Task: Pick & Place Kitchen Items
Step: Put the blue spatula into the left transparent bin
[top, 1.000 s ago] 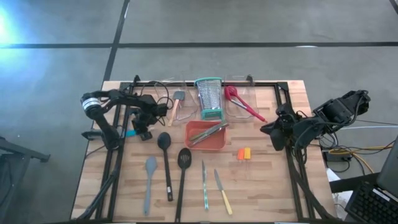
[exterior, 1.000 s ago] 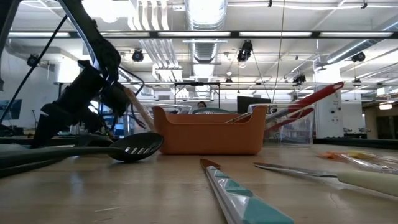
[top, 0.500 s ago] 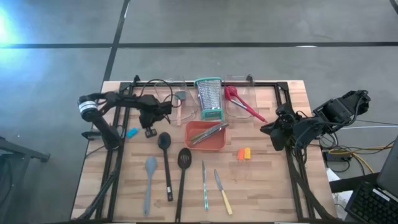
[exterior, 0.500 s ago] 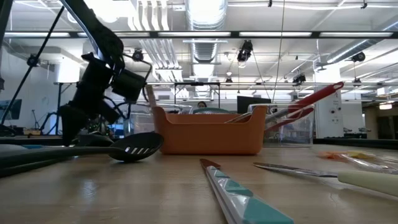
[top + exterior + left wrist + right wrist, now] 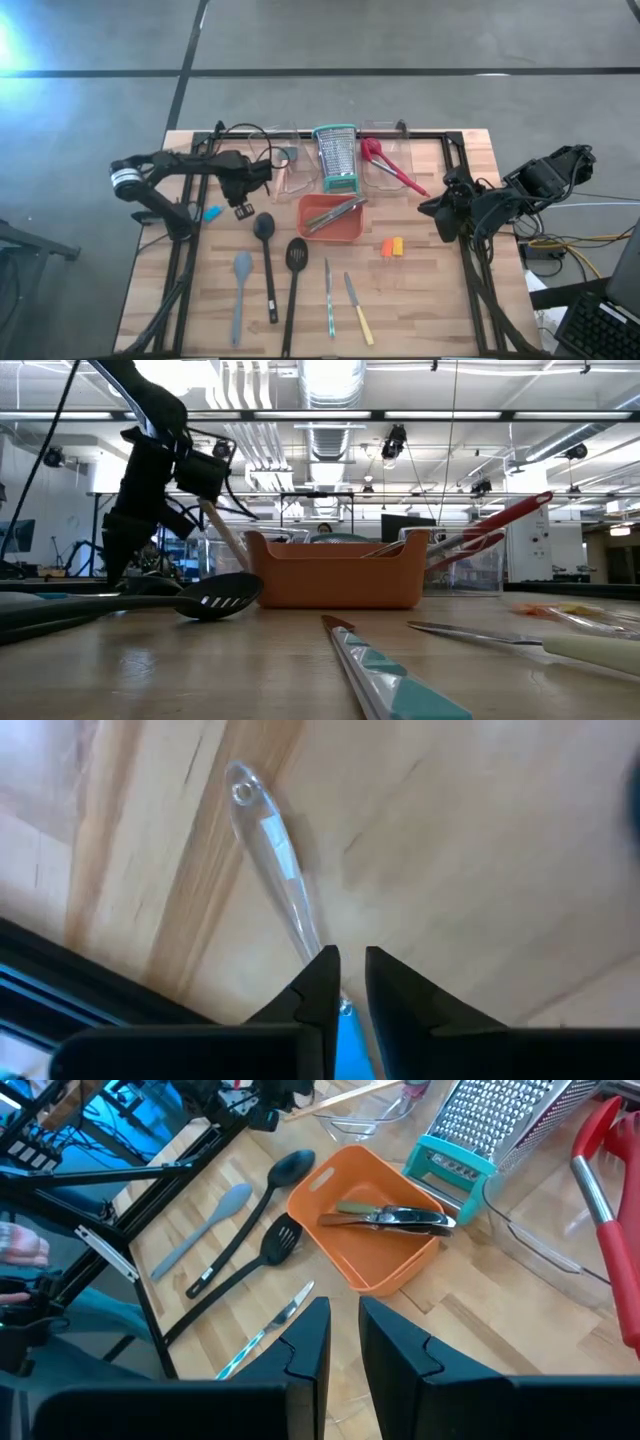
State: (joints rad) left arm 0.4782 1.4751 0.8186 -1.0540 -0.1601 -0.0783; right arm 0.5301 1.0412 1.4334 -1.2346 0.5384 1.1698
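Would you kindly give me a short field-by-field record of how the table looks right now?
left claw: above the table's left rear
right claw: waiting at the table's right edge
orange tray: centre, metal tools inside
grater: lying flat behind the tray
red utensil: in the clear bin right of the grater
front row: grey spatula, black spoon, slotted turner, two knives

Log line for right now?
left gripper: low over table left side | right gripper: waiting at right edge | orange tray: metal utensil inside | black spoon, slotted turner, grey spatula: on table
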